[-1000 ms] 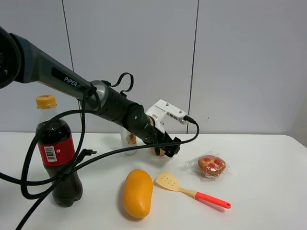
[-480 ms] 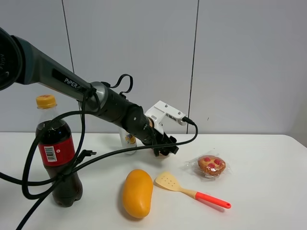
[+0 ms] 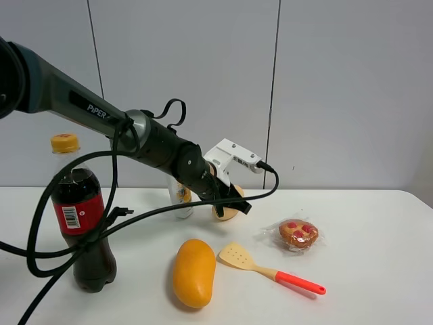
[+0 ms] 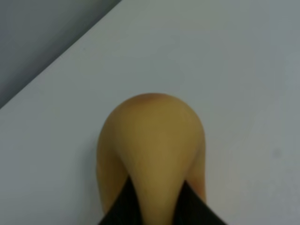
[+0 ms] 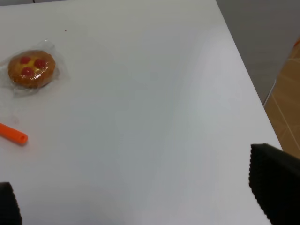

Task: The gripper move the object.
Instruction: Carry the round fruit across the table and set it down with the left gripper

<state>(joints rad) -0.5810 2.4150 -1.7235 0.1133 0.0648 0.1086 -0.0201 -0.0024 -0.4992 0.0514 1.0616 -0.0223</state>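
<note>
My left gripper (image 3: 229, 205), a black claw under a white module, is shut on the small tan-orange peach-like ball (image 3: 226, 212), low over the white table behind the mango. In the left wrist view the ball (image 4: 152, 140) fills the middle, with the two dark fingertips (image 4: 123, 206) pressed on its sides and the gripper (image 4: 157, 192) closed around it. I cannot tell whether the ball touches the table. My right gripper (image 5: 140, 201) is open, with only its dark finger edges showing over bare table. It is out of the exterior view.
An orange-yellow mango (image 3: 194, 272) and a yellow spatula with a red handle (image 3: 270, 269) lie in front. A wrapped pastry (image 3: 298, 233) lies to the right and shows in the right wrist view (image 5: 32, 69). A cola bottle (image 3: 84, 230) stands left, a small white bottle (image 3: 181, 198) behind the arm.
My left gripper has barely moved, and the ball now shows more clearly below the claw. The other things have not moved.
</note>
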